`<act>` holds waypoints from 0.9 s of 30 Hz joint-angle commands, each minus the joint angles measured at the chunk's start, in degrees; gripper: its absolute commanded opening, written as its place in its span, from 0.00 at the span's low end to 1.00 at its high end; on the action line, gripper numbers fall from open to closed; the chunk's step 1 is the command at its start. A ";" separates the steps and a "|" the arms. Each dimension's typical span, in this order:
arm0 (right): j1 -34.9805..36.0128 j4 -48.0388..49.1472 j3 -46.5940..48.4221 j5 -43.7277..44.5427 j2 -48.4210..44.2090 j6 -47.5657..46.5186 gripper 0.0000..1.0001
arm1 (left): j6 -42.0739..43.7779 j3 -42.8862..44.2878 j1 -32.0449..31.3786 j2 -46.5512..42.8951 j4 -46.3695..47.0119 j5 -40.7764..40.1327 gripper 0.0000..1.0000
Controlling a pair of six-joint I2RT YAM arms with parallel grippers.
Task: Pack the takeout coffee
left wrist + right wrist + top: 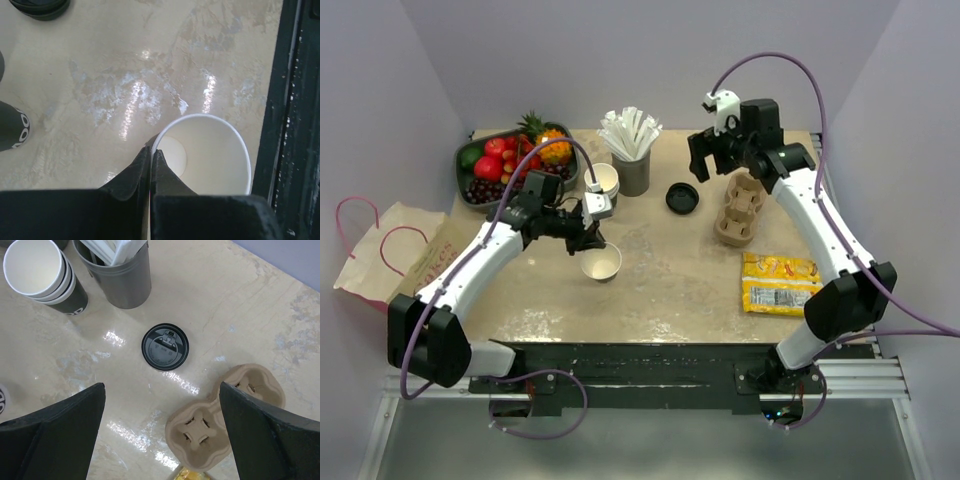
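The left gripper is pinched shut on the thin wall of the paper cup, its two black fingers pressed together over the rolled white rim at the cup's left edge. The cup is held tilted and lidless above the table, its round interior smooth and cream-coloured with a flat pale bottom. Its round black plastic lid lies flat on the tabletop well apart, to the right and farther back, with a moulded sip tab and a raised ring around its rim.

The right gripper hangs above the table with its wedge-shaped black fingers spread wide and nothing between them; the lid sits just beyond the gap. Near the lid, on the right, rests a moulded pulp cup carrier, tan and fibrous, with rounded wells and cross-cut openings.

At the far side stand a stack of white-rimmed cups and a grey cylindrical holder of white straws. The tabletop is glossy beige stone-pattern with bright reflections. A crinkled yellow snack packet lies at the near right.
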 commanded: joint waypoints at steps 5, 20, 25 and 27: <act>-0.09 0.92 -2.25 0.20 -4.38 -0.21 0.98 | -7.37 -4.82 -0.42 -0.09 16.78 -1.99 0.00; -0.09 1.27 -4.09 -0.32 -4.38 -0.47 0.98 | -10.89 -6.84 -0.42 0.71 19.69 -3.66 0.20; -0.01 1.01 -2.87 -0.68 -3.50 -0.47 0.98 | -11.41 -6.57 -0.42 -0.17 19.25 -3.57 0.36; -0.01 0.92 -2.08 -0.76 -2.97 -0.73 0.98 | -12.29 -6.14 -0.51 -0.96 19.60 -3.40 0.40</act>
